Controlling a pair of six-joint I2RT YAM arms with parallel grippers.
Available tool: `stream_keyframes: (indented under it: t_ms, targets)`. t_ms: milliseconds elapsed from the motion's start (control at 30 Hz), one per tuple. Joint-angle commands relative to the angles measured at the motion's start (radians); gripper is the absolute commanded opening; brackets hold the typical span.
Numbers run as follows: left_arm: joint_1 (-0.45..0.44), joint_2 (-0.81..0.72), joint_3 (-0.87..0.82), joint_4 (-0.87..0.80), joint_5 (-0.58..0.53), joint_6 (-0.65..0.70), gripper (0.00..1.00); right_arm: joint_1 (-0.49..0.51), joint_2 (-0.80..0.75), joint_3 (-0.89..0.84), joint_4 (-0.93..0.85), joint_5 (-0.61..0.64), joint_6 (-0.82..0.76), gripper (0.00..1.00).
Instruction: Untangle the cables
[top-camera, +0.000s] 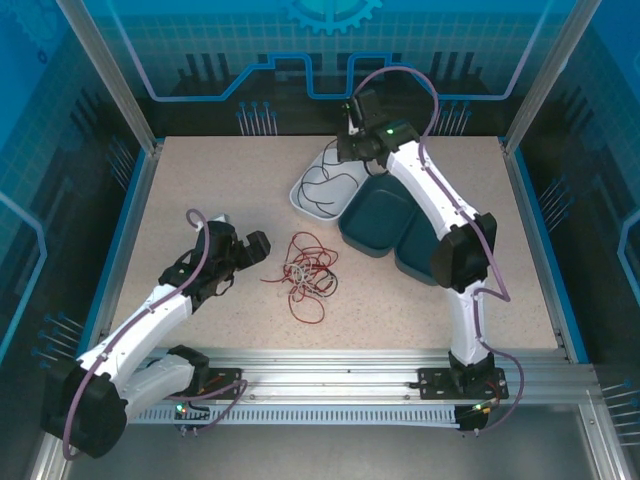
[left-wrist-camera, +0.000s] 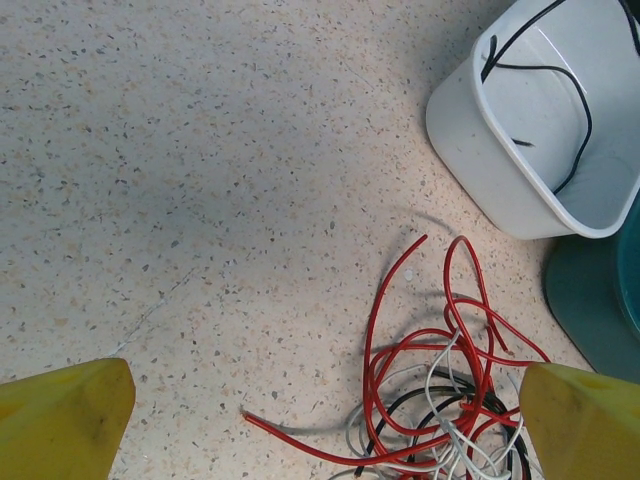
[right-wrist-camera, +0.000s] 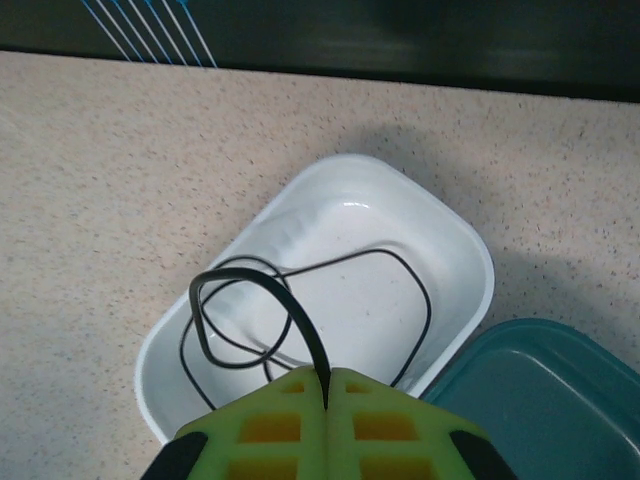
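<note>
Right pincer (right-wrist-camera: 327, 395) is clamped on a black cable (right-wrist-camera: 304, 335). The cable's loops hang into the white bin (right-wrist-camera: 350, 215), evidently a freed strand being set apart. Left pincer (left-wrist-camera: 325, 415) stands wide above the tangle (left-wrist-camera: 440, 400) of red, white and black cables on the surface (left-wrist-camera: 200, 150), likely poised for a pick.

Lighting bright and even from overhead; soft shadows on tabletop (right-wrist-camera: 100, 150) beside white tub (right-wrist-camera: 440, 250), slight glare inside it; left gripper (left-wrist-camera: 320, 420) fingertips (left-wrist-camera: 70, 415) blurred.
</note>
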Motion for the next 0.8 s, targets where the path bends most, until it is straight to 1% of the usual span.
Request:
stream_keyframes:
  t_ms: [0, 167, 333, 500, 767]
  targets:
    - [0.009, -0.015, -0.014, -0.024, 0.007, 0.026, 0.99, -0.023, 0.039, 0.027, -0.044, 0.056, 0.037, 0.0]
    - [0.011, -0.011, -0.015, -0.022, 0.009, 0.03, 0.99, -0.041, 0.083, 0.022, -0.026, 0.065, 0.046, 0.0]
    - [0.011, 0.002, -0.012, -0.011, 0.03, 0.034, 0.99, -0.043, 0.14, 0.037, 0.001, 0.042, 0.017, 0.0]
    - [0.011, 0.011, -0.009, -0.009, 0.038, 0.038, 0.99, -0.04, 0.174, 0.05, 0.013, 0.003, -0.005, 0.09]
    - [0.012, 0.011, -0.006, 0.0, 0.056, 0.039, 0.99, -0.036, 0.174, 0.064, 0.025, -0.058, -0.028, 0.18]
